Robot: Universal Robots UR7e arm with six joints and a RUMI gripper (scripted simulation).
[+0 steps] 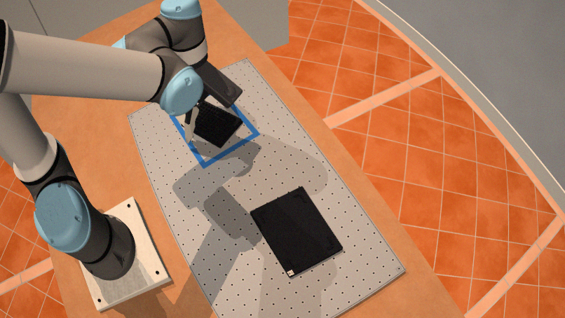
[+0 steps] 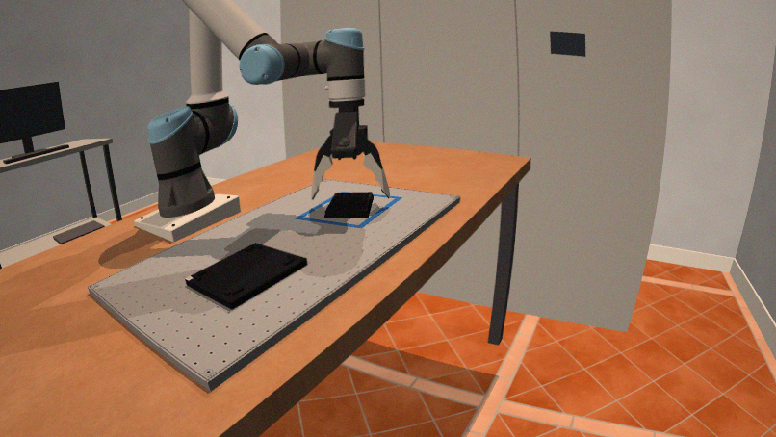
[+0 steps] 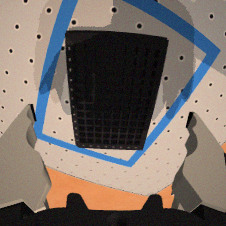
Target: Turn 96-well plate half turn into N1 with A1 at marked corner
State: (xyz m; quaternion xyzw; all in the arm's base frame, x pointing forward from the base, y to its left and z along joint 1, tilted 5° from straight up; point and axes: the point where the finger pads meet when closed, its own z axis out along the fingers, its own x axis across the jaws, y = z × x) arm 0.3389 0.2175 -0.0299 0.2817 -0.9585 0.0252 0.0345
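The black 96-well plate (image 1: 216,124) lies on the grey perforated board inside a blue square outline (image 1: 230,150), turned at an angle to it. It also shows in the exterior view (image 2: 349,205) and the wrist view (image 3: 115,97). My gripper (image 2: 349,193) is just above the plate, open wide, with one finger on each side and clear of its edges (image 3: 111,117). Nothing is between the fingers. The black plate nest N1 (image 1: 296,230) (image 2: 246,273) is empty at the near end of the board, with a small white A1 label (image 1: 290,272) at one corner.
The grey perforated board (image 1: 244,189) lies on an orange table. The arm's base (image 1: 118,252) stands on a pale plate left of the board. The table's edge runs close along the board's right side.
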